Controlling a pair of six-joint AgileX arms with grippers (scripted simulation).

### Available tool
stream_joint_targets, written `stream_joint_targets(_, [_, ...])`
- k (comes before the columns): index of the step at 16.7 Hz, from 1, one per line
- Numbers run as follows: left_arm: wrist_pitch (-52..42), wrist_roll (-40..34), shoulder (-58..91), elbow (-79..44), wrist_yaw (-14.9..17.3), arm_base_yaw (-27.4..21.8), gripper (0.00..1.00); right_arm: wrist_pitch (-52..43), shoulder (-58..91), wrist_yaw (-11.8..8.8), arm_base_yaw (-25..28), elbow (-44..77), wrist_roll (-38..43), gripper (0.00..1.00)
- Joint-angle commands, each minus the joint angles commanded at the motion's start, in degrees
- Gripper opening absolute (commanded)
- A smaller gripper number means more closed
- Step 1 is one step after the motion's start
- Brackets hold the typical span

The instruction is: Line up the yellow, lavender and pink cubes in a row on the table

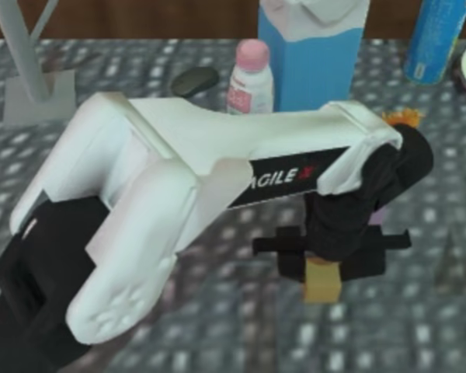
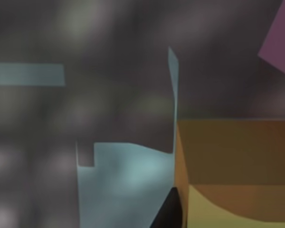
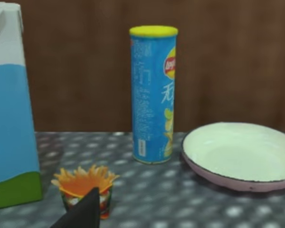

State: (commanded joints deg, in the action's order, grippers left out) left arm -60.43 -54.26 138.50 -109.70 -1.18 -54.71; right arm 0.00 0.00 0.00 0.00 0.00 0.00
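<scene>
My left arm reaches across the table (image 1: 419, 311) in the top view. Its gripper (image 1: 326, 260) points down right of centre, shut on the yellow cube (image 1: 322, 286), which pokes out below the black fingers. In the left wrist view the yellow cube (image 2: 237, 166) fills the corner beside one dark fingertip (image 2: 173, 211) that touches its side. The pink cube (image 2: 281, 42) lies a little beyond it, and only a mauve sliver (image 1: 379, 214) shows by the gripper from above. The lavender cube is hidden. My right gripper (image 3: 85, 211) is out of the top view and faces the back of the table.
Along the back stand a blue-and-white carton (image 1: 314, 54), a white bottle with a pink cap (image 1: 251, 78), a blue chips tube (image 1: 437, 39) and a pink-rimmed plate (image 3: 237, 156). An orange-and-red packet (image 1: 402, 118) sits just behind the left gripper. A grey stand (image 1: 31, 85) is back left.
</scene>
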Motion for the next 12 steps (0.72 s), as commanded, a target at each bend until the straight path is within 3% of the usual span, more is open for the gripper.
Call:
stream_joint_targets(4, [0.0, 0.0, 0.0, 0.0, 0.0, 0.0, 0.98, 0.0, 0.0, 0.0, 0.0, 0.0, 0.0, 1.0])
stream_joint_targets(12, [0.0, 0.0, 0.0, 0.0, 0.0, 0.0, 1.0, 0.0, 0.0, 0.0, 0.0, 0.0, 0.0, 1.0])
